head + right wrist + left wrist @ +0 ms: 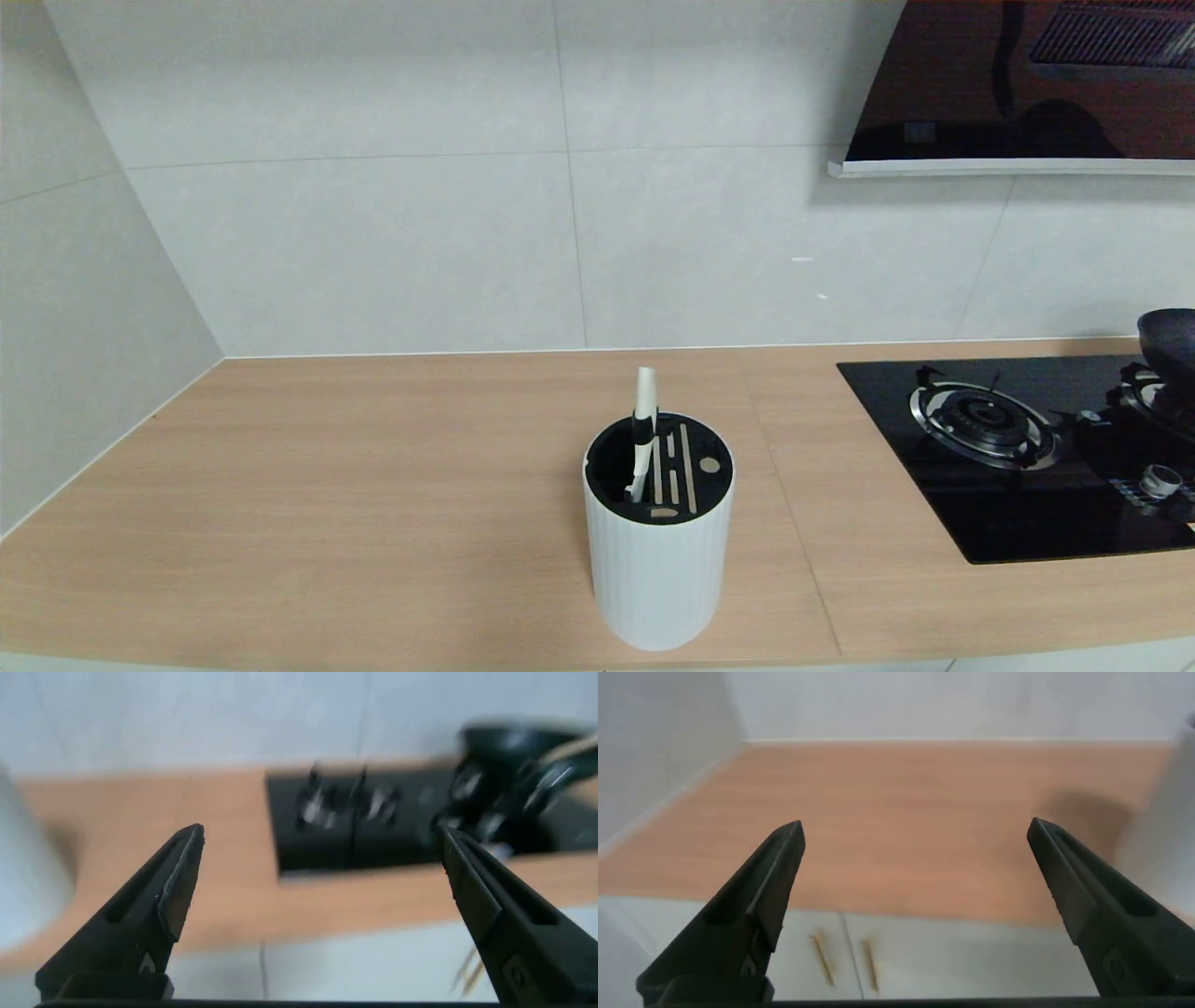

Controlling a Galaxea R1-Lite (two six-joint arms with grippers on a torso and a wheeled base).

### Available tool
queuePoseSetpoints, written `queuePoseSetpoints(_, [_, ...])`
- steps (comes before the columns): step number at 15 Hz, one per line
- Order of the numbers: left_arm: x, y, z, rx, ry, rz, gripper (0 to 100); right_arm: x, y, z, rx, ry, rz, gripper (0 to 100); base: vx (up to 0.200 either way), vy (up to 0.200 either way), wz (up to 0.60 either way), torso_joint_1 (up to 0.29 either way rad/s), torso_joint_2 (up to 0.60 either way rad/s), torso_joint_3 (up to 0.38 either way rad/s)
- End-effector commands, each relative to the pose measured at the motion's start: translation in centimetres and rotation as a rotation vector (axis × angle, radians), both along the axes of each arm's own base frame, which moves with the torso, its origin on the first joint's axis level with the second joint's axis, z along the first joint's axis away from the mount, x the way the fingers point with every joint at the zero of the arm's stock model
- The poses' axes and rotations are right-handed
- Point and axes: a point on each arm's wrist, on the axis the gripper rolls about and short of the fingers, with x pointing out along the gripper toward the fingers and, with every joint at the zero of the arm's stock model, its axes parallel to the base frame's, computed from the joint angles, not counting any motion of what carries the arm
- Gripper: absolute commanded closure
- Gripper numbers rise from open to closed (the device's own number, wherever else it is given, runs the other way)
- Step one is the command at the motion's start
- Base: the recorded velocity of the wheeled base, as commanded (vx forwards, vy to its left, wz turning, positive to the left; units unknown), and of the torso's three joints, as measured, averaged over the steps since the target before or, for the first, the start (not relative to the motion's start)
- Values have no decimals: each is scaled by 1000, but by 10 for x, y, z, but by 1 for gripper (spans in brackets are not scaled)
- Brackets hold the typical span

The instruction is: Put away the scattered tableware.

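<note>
- As things stand, the one piece of tableware to be made out is a white-handled utensil (643,420). It stands nearly upright in the open compartment on the robot's left side of the utensil holder (658,560), handle up, just beside the slotted part of the black insert.
- The utensil holder is a white ribbed cylinder standing on the wooden table (373,467) near the front edge, well apart from the black gas stove (1018,448) on the robot's right. A dark pan (1172,341) sits at the stove's far right.
- The left pincer (915,831) is spread wide with nothing between its fingers. It hangs out in front of the table's front edge, facing the wood, with the cabinet handles (822,957) below.
- The right pincer (319,833) is likewise spread wide and empty, held off the table's front edge and facing the stove. The holder's white wall shows at one side of its view.
- Step in hand, as I judge it: the putting-away looks done or nearly done, since the utensil is already housed and both pincers are free and clear of the holder.
- If another piece remains somewhere out of sight, the next move calls for finding it first. The nearer arm would then go down over it with its fingers spanning the handle and close firmly. It would carry the piece above the holder's rim and lower it straight into a free slot, so the holder is not tipped.
</note>
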Motion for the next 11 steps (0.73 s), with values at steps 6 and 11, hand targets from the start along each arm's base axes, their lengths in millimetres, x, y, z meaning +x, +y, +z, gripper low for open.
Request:
queuePoseSetpoints(6, [0,-1,0,-15,3,-22,0,1,2,-6,4,53,72,0,0,0,0,0,0,0])
queuePoseSetpoints(11, [0,-1,0,-18,2,-22,0,1,2,-6,5,53,81,0,0,0,0,0,0,0])
